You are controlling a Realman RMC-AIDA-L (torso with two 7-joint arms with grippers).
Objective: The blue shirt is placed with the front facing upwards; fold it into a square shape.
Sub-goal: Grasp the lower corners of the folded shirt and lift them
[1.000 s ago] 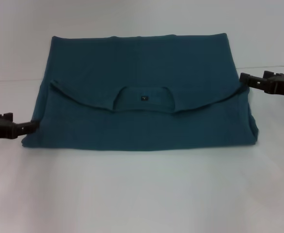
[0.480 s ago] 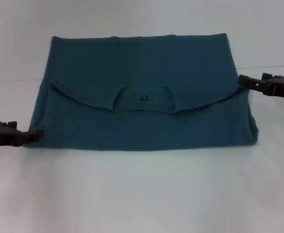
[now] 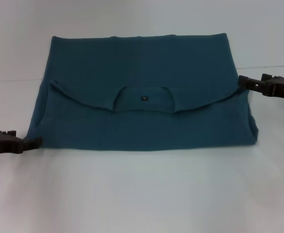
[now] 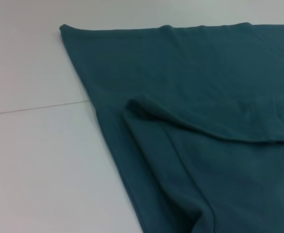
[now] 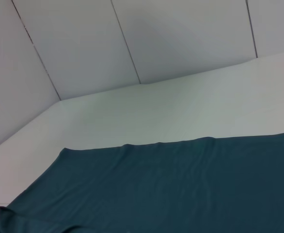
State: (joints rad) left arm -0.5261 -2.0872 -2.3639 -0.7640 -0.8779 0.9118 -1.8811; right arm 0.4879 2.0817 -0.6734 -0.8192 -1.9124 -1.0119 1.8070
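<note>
The blue shirt (image 3: 141, 92), already folded once, fills the frame's centre, with the left gripper (image 3: 34, 142) at its lower-left corner and the right gripper (image 3: 243, 80) at mid-right, grips unclear, so both should probably pinch all layers evenly before lifting.

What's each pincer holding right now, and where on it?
Cannot tell. The left pincer sits at the near left corner of the blue shirt; the right pincer sits at its right edge beside the folded-over flap.
</note>
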